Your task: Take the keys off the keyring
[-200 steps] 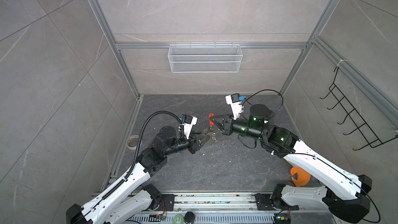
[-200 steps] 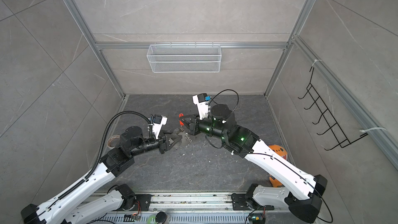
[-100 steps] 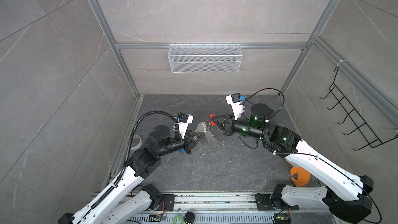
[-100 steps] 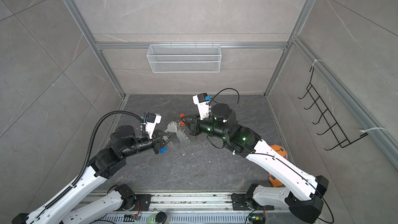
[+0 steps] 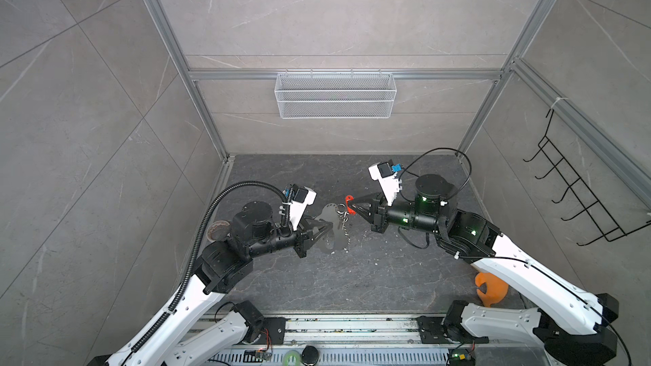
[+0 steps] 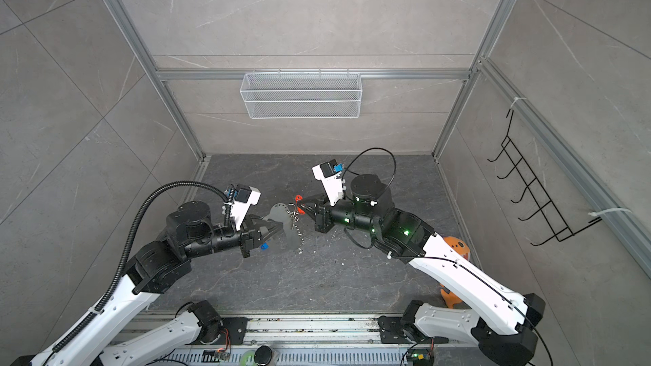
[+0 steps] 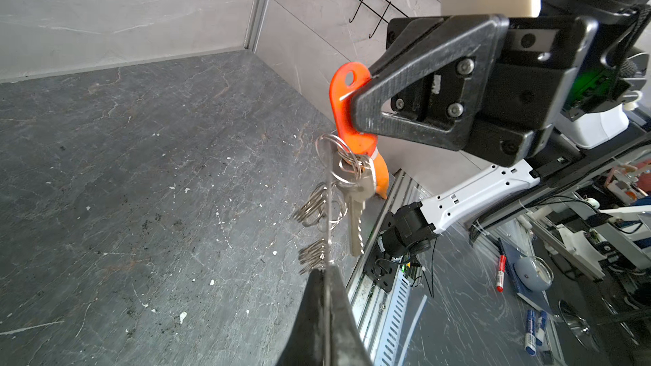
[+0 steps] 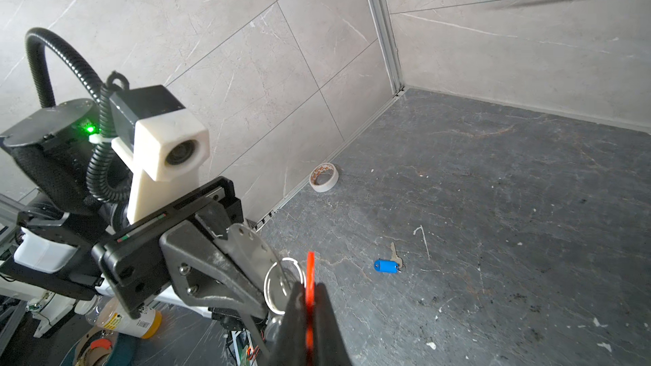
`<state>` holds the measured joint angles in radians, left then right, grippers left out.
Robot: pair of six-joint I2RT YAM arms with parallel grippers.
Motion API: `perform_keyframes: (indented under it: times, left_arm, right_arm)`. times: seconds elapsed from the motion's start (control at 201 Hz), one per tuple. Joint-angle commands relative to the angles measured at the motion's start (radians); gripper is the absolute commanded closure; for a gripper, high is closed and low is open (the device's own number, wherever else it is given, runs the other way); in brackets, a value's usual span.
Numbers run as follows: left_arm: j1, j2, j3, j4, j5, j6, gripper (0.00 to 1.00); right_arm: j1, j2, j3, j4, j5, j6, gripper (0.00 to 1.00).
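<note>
Holding: the left gripper (image 5: 328, 229) is pressed together on the flat grey tag (image 5: 330, 210), and the right gripper (image 5: 354, 205) is pinching the red key (image 5: 348, 201) by its plastic body. Both are raised over the middle of the floor (image 5: 352, 276).
Keyring: the keyring (image 7: 336, 160) hangs in the air between the two grippers. Its rings are bunched just under the red key, and more linked rings trail beside the tag's edge.
Silver key: the silver key (image 7: 355, 213) dangles from that cluster, blade down, with nothing gripping it.
Blue key: the blue key (image 8: 385, 265) lies loose on the floor's left half, clear of the rings, so that one looks done.
Step in hand: freeing the red key, by my reading.
Doing it well: hold the tag steady as the anchor. Walk the red key round the coil of its split ring with small wrist turns and leave the chain a little slack. A straight tug would probably only draw the chain taut.
Risks: the thin plastic may slip in the pinch, and the swinging silver key may snag the loose rings.
Hidden: where the red key joins the rings — and where that ring's split opens — cannot be told.
</note>
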<state>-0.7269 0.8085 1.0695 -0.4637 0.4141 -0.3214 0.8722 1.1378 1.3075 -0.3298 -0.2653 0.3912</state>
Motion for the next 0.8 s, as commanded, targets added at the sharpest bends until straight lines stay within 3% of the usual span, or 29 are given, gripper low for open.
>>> perform_keyframes:
  times: [0.0,0.384,0.797]
  left_arm:
    - [0.008,-0.018,0.055,0.011,-0.021,0.033,1.00]
    - [-0.001,-0.048,0.077,0.050,0.070,0.140,1.00]
    - [-0.006,-0.037,0.081,0.080,0.077,0.150,1.00]
  right_arm:
    - [0.000,-0.043,-0.053,0.007,-0.012,-0.040,1.00]
    - [0.001,-0.114,-0.155,0.095,-0.048,-0.071,1.00]
    - [0.000,-0.137,-0.178,0.114,-0.045,-0.075,0.99]
